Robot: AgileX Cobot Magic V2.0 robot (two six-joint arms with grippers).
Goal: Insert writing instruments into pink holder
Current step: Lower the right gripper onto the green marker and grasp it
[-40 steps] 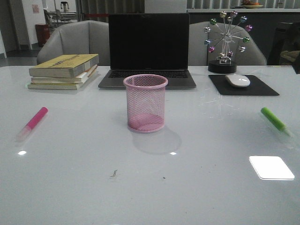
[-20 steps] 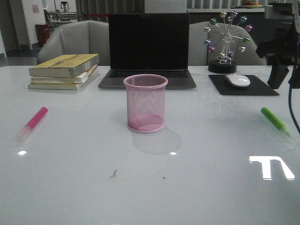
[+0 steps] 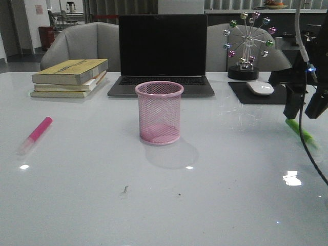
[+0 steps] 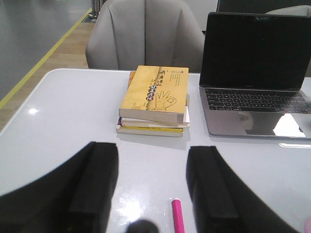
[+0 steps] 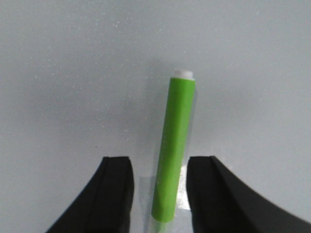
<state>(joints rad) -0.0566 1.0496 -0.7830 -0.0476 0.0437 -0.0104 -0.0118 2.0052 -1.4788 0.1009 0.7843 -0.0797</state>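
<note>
The pink holder (image 3: 159, 113) stands upright at the table's middle, nothing visible inside it. The pink marker (image 3: 37, 132) lies flat at the left. In the left wrist view its tip (image 4: 177, 216) shows on the table between the fingers of my open left gripper (image 4: 151, 160), which hangs above it. The green marker (image 3: 300, 130) lies flat at the right. My right gripper (image 3: 303, 105) hovers just over it. In the right wrist view that gripper (image 5: 159, 164) is open and its fingers straddle the green marker (image 5: 175, 141) with gaps on both sides.
A dark laptop (image 3: 161, 51) stands behind the holder. Stacked books (image 3: 69, 77) lie at the back left. At the back right are a white mouse (image 3: 260, 88) on a black pad (image 3: 241, 95) and a ferris-wheel ornament (image 3: 248, 46). Grey chairs stand behind the table.
My right arm has come into the front view from the upper right and dropped down over the green marker. The markers and the holder have not moved.
</note>
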